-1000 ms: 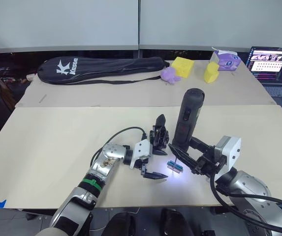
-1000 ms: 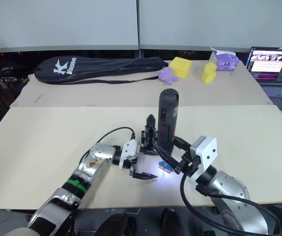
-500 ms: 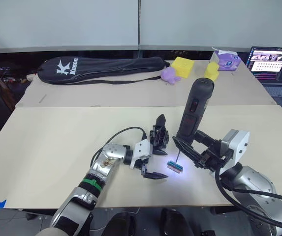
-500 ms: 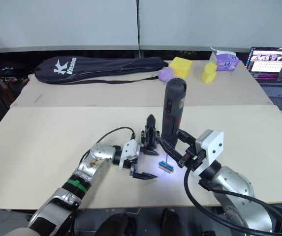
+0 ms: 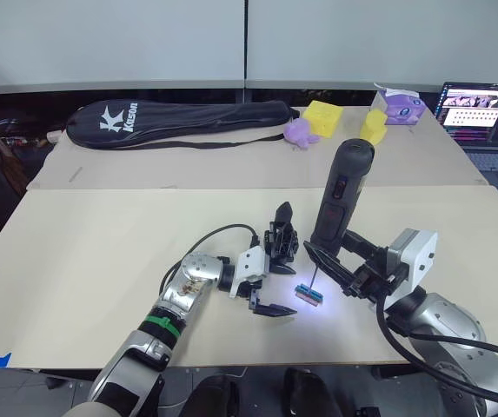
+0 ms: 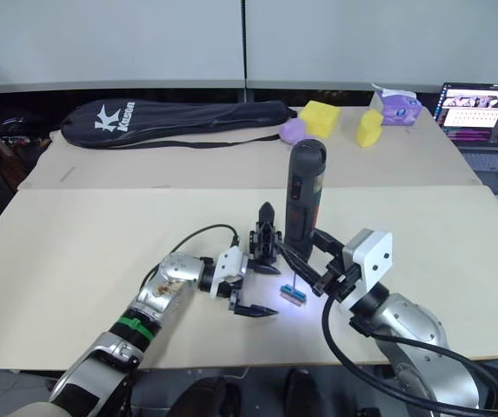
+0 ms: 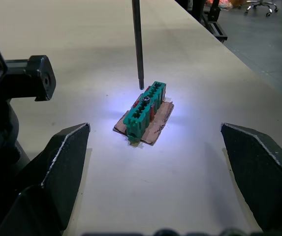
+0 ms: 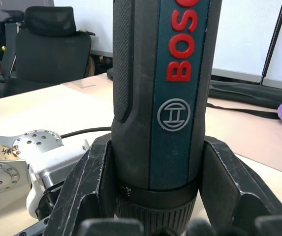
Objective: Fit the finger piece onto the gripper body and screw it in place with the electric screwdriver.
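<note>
Black and thick, the electric screwdriver (image 5: 339, 201) stands clamped in the right claw (image 5: 340, 265), its bit over a green block (image 7: 143, 111). Left claw (image 7: 150, 162) gapes; the gripper body (image 5: 281, 239) looks partly hidden.

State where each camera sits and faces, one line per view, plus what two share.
Eye views: on the head, facing forward and down at the table; both arms show.
Left wrist view: along the left gripper's open jaws toward the green block.
Right wrist view: along the right gripper's jaws clamped on the electric screwdriver.
Shared: left wrist and eye views show its bit above the block.
</note>
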Controlling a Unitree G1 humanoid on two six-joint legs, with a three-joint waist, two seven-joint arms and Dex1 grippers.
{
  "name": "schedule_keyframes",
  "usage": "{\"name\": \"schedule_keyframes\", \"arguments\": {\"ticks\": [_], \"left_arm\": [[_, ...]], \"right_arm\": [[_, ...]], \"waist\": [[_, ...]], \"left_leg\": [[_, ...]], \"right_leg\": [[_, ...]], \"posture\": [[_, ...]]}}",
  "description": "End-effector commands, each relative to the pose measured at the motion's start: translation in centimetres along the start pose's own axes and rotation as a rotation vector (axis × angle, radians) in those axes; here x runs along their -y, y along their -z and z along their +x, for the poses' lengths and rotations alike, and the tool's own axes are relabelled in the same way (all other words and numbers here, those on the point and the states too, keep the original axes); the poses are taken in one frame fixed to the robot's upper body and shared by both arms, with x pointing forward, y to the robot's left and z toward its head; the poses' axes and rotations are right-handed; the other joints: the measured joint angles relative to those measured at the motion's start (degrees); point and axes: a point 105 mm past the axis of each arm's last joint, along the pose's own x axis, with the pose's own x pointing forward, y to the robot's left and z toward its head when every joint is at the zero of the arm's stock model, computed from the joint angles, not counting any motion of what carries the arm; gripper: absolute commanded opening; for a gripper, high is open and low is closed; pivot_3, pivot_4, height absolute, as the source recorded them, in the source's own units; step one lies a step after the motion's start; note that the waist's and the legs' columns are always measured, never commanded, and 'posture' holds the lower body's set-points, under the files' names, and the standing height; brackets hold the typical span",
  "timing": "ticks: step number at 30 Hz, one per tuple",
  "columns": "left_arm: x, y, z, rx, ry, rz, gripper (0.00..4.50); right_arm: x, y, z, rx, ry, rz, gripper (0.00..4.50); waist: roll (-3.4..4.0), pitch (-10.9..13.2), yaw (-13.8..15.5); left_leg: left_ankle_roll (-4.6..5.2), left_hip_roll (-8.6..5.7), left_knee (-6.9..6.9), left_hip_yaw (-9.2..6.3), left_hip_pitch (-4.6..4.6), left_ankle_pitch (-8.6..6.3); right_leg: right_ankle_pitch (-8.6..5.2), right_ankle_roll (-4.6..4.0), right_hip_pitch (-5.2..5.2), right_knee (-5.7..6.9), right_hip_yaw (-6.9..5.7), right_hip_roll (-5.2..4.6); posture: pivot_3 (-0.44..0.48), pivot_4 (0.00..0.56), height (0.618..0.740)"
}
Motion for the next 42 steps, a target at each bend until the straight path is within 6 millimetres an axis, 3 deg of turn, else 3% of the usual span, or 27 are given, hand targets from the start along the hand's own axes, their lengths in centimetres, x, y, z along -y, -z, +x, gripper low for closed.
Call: {"name": "schedule_keyframes", "arguments": {"ticks": [1,42], "left_arm": [[-0.39,-0.95,0.0,0.018,-0.003,0.046,4.5],[-0.38,-1.05,-0.06,0.018,-0.006,0.044,4.5]], "right_arm": [[-0.37,-1.59,0.16,0.057,-0.015,-0.043,1.93],[-0.61,-1.03,0.27,0.051,-0.023,-0.02,1.93]], "waist": [[0.0,0.0,0.0],[0.0,0.0,0.0]], "left_leg": [[0.0,0.0,0.0,0.0,0.0,0.0],[0.0,0.0,0.0,0.0,0.0,0.0]], "right_leg": [[0.0,0.0,0.0,0.0,0.0,0.0],[0.0,0.0,0.0,0.0,0.0,0.0]], "posture": [[0.0,0.15,0.723],[0.0,0.15,0.723]]}}
